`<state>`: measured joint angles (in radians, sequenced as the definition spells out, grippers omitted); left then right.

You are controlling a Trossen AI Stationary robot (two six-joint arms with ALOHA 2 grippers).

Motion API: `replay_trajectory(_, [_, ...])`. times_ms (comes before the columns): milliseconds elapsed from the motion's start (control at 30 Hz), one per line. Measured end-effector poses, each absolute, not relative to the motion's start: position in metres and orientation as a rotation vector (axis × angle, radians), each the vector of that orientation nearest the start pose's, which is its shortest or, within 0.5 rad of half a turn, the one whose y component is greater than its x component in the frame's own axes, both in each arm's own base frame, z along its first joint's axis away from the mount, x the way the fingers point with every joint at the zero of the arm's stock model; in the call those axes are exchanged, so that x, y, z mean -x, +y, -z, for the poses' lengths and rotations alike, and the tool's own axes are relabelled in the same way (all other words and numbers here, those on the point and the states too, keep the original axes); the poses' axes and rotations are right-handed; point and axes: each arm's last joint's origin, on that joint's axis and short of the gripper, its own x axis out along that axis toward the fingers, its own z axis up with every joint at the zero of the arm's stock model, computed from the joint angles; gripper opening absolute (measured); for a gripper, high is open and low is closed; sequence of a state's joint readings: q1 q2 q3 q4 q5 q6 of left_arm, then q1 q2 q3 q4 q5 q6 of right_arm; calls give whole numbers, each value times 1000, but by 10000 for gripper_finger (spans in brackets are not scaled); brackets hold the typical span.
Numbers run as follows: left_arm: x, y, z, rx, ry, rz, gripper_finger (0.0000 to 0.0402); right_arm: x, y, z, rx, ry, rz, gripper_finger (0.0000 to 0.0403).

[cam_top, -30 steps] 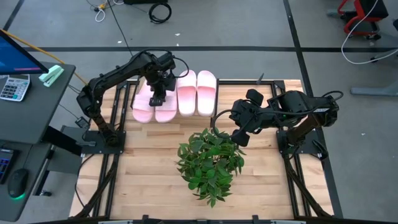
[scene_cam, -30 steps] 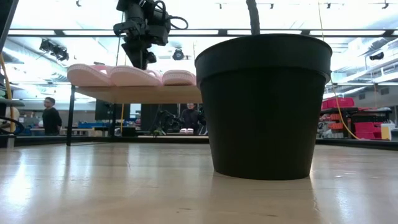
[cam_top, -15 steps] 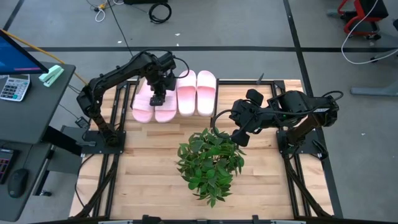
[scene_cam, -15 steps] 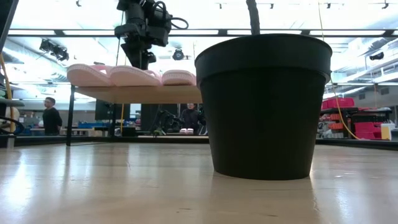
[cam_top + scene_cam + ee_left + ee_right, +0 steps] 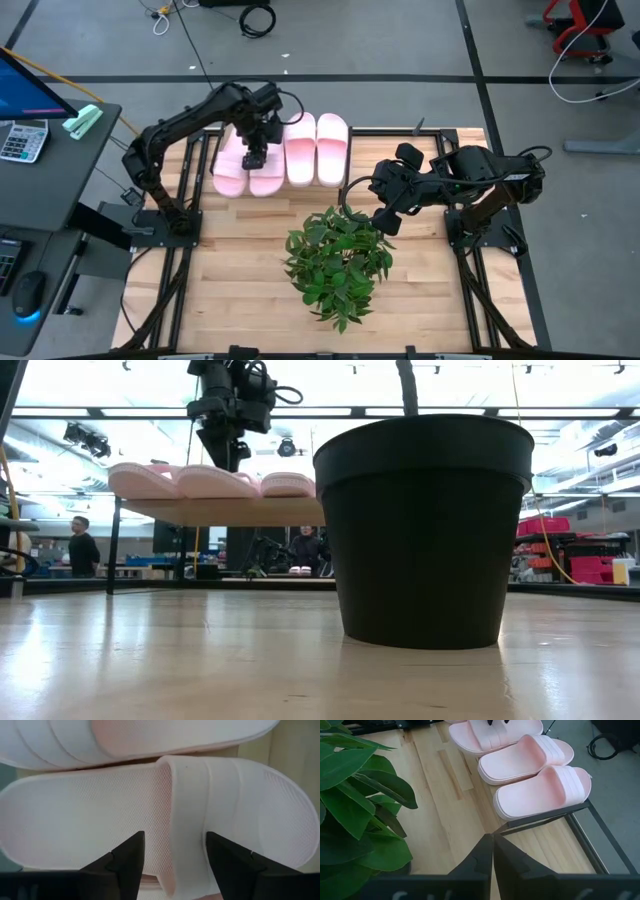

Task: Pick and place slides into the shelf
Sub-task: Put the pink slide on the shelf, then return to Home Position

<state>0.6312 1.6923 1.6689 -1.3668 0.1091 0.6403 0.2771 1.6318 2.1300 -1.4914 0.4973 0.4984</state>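
Note:
Four pale pink slides [image 5: 300, 150] lie side by side, soles down, on the light-wood shelf [image 5: 220, 510] at the table's far left. My left gripper [image 5: 252, 155] is open and points down just above the second slide from the left [image 5: 100, 815]. Its fingers stand on either side of that slide's strap edge [image 5: 172, 795], and in the low view [image 5: 228, 458] the tips hang just over the slides. My right gripper [image 5: 385, 218] is shut and empty, above the tabletop between the plant and the shelf. Its closed fingers show in the right wrist view [image 5: 492, 842].
A potted green plant [image 5: 338, 262] in a black pot [image 5: 425, 530] stands mid-table, near my right gripper. The shelf's black frame [image 5: 545, 817] borders the rightmost slide. Bare slatted wood [image 5: 240, 280] lies at the near left. People [image 5: 80, 545] stand in the room beyond.

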Motion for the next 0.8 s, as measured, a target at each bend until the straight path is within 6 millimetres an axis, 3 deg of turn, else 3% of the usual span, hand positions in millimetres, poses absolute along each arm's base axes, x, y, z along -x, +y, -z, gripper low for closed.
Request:
replay_trajectory(467, [-259, 185, -375, -119, 1196, -74, 239, -267, 62, -459, -92, 837, 423, 20])
replay_trajectory(667, [-260, 178, -391, 13, 1018, 55, 229, -266, 61, -458, -87, 846, 424, 20])
replay_trajectory(800, [-259, 163, -406, 49, 871, 143, 218, -264, 61, -457, -75, 868, 429, 20])
